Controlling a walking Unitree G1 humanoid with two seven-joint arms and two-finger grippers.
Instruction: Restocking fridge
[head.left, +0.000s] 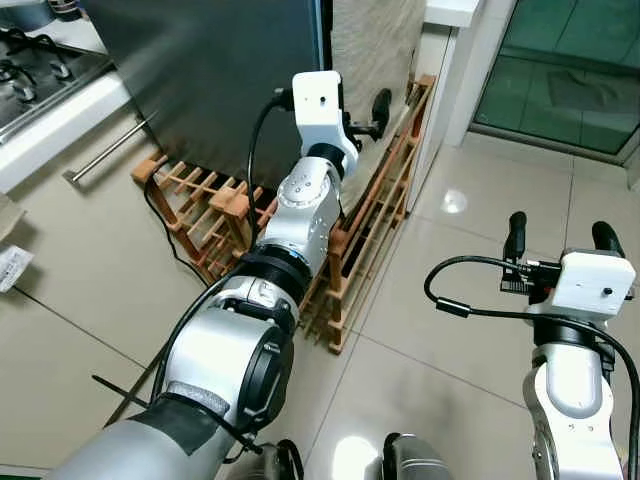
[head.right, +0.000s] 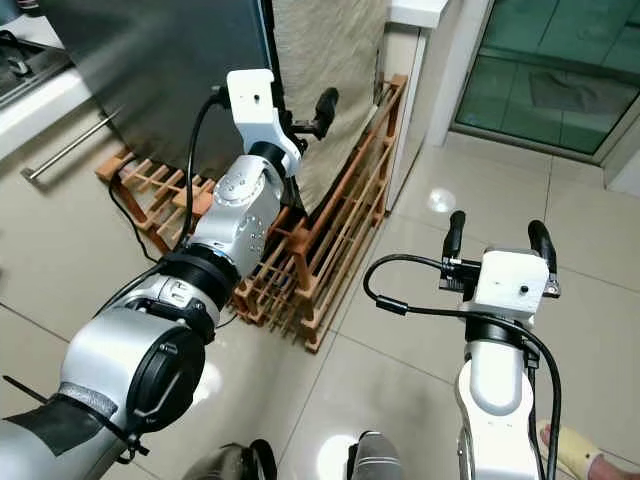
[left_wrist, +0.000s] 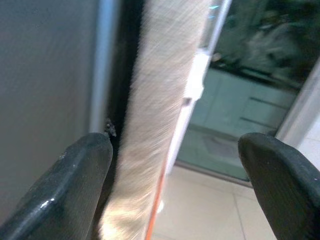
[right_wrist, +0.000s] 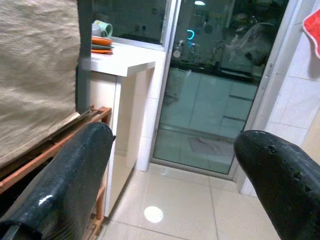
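Note:
The fridge's dark grey door (head.left: 210, 80) stands shut ahead on the left, with its beige textured side panel (head.left: 375, 50) to the right of it. My left arm reaches out to the door's right edge. The left gripper (left_wrist: 175, 165) is open there, one finger (left_wrist: 75, 185) at the dark seam between door and side panel, the other finger (left_wrist: 280, 180) out in free air. The right gripper (head.left: 560, 238) is open and empty above the tiled floor, well to the right of the fridge.
A wooden slatted rack (head.left: 360, 230) leans against the fridge's foot, under my left arm. A stove (head.left: 30, 70) and a metal handle bar (head.left: 105, 150) lie left. A white counter (right_wrist: 120, 62) and glass door (head.left: 570, 70) stand right. A person's foot (head.right: 575, 450) shows near right.

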